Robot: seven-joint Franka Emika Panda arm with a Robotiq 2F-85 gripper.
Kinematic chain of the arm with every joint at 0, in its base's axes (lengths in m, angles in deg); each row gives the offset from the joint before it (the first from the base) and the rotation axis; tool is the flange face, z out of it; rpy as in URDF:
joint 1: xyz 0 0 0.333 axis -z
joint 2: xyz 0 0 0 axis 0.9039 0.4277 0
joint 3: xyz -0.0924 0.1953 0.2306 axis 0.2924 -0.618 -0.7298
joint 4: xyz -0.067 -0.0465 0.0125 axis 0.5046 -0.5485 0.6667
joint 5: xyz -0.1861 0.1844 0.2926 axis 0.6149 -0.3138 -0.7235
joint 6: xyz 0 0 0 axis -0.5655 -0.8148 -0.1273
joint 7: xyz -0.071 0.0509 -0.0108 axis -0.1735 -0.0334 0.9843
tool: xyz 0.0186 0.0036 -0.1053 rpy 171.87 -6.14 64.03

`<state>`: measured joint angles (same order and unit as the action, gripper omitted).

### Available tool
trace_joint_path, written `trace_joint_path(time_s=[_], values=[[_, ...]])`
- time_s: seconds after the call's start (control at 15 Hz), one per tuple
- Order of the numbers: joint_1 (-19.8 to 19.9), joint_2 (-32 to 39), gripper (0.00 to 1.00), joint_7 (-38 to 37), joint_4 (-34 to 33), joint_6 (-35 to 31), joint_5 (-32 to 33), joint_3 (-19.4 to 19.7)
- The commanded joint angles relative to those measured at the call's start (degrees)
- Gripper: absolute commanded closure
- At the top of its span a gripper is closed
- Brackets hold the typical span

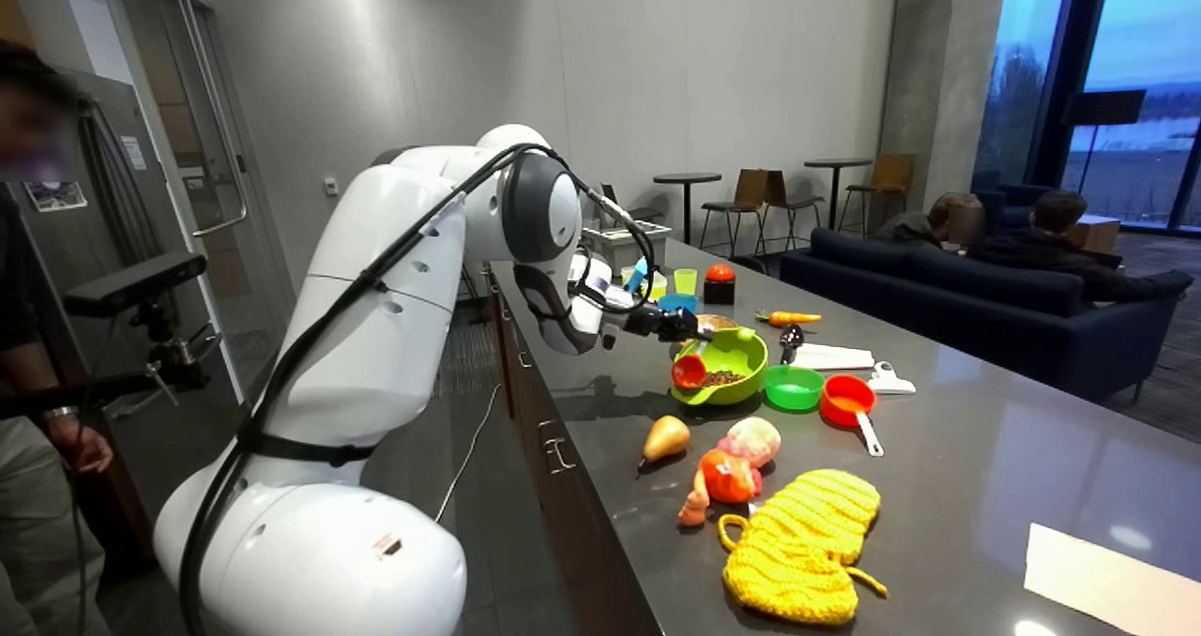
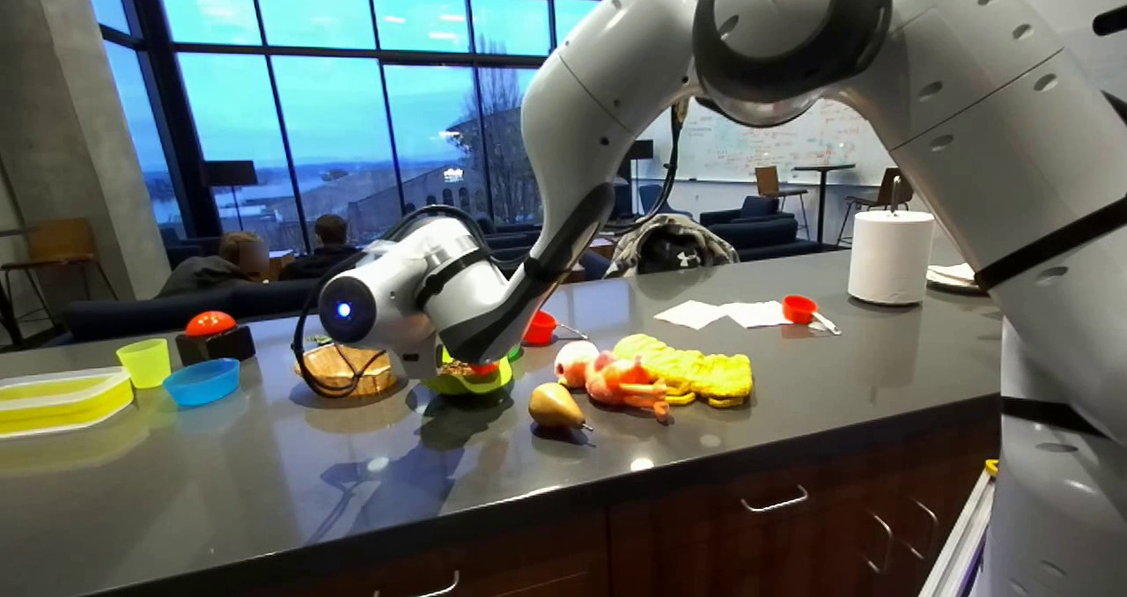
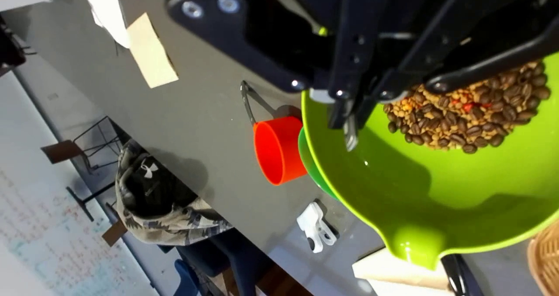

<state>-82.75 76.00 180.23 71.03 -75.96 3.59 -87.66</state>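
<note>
Jaws pressed together, the gripper [image 3: 348, 120] was clamped on the thin metal handle [image 3: 350, 138] of a red measuring cup [image 1: 690, 371], the tip of that handle poking out at six o'clock in the wrist view. In an exterior view the cup hung at the nine o'clock side of a lime-green bowl [image 1: 748, 355]; whether it touched the wall there could not be told. Seen from the wrist, a mix of dark beans and tan grains [image 3: 469, 125] lay in the bowl, toward three o'clock from the gripper, and another red cup [image 3: 289, 143] stood on the counter [image 3: 209, 104] at eight o'clock. Round the bowl in an exterior view, a green cup [image 1: 793, 392] sat just beside it at three o'clock, a carrot [image 1: 791, 318] farther off at two and a pear [image 1: 666, 437] at seven. As for progress, getting the cup gripped and to the bowl looked done. The cup's contents were hidden, so whether any scooping or pouring was finished could not be judged. Letting go of the handle was plainly left to do.
</note>
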Motion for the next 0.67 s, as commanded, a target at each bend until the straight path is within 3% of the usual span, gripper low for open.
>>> trace_joint_path(time_s=[0.0,0.27,0.6], values=[[1.35,-5.53,0.99,10.10,6.30,-2.35,1.56,-0.12],[1.71,-7.79,0.99,19.56,8.86,-2.05,6.49,1.04],[0.79,-8.34,0.99,24.68,9.18,0.32,19.48,2.51]])
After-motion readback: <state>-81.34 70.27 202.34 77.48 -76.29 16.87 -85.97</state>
